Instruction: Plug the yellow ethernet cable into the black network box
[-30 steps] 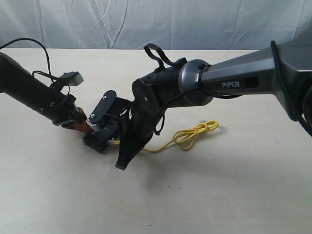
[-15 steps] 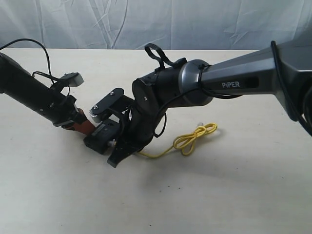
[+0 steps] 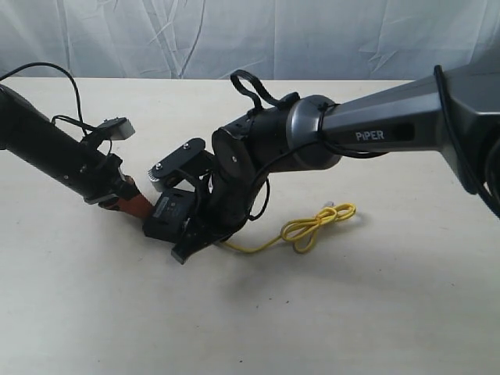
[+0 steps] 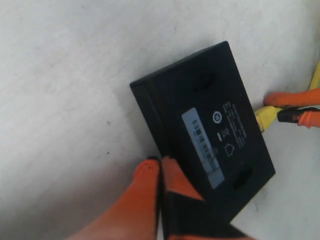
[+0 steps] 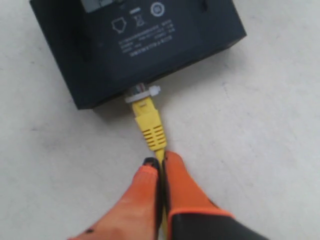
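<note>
The cable [image 3: 301, 229] has its plug [image 5: 148, 120] at the side port [image 5: 141, 90] of the box [image 5: 135, 45], I judge not fully home. My right gripper [image 5: 159, 165] pinches the cable just behind it to push; my left gripper [image 4: 160, 162], fingers [image 4: 145, 185] together, braces the box's far edge.

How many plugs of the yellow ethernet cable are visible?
2. One plug sits at the port of the black network box, ahead of the right gripper. The other lies free on the table, beyond the loop in the yellow ethernet cable.
</note>
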{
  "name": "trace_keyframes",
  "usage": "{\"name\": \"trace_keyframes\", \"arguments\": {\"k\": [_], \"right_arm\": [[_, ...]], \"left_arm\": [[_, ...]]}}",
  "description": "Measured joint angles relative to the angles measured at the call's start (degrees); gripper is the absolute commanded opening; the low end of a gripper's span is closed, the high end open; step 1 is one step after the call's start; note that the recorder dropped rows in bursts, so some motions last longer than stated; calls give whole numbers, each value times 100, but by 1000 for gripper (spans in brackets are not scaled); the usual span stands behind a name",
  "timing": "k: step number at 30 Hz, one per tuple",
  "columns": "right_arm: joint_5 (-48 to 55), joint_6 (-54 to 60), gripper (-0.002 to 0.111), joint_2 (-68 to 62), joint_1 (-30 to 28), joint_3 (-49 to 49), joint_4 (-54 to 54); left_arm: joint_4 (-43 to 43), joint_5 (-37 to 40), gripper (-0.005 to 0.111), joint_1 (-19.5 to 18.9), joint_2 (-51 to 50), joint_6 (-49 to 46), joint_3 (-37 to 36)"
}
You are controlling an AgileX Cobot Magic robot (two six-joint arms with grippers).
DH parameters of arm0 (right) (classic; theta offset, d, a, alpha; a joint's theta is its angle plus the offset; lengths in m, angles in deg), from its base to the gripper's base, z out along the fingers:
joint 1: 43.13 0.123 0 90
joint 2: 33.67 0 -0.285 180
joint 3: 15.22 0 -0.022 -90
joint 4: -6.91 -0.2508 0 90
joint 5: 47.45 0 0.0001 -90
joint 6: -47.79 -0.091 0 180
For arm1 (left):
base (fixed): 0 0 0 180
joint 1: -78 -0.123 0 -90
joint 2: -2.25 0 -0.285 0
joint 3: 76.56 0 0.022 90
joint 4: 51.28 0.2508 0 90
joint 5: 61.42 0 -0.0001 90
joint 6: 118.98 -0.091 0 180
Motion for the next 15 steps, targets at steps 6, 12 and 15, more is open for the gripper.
{"name": "trace_keyframes", "arguments": {"k": [6,12,15], "right_arm": [[-72,41,-1,0,0,0,10],[-133,54,9,0,0,0,33],[-216,63,31,0,0,0,20]], "left_arm": [[0,0,0,0,0,0,0],[17,-37,0,0,0,0,16],[121,-72,0,-36,11,174,86]]}}
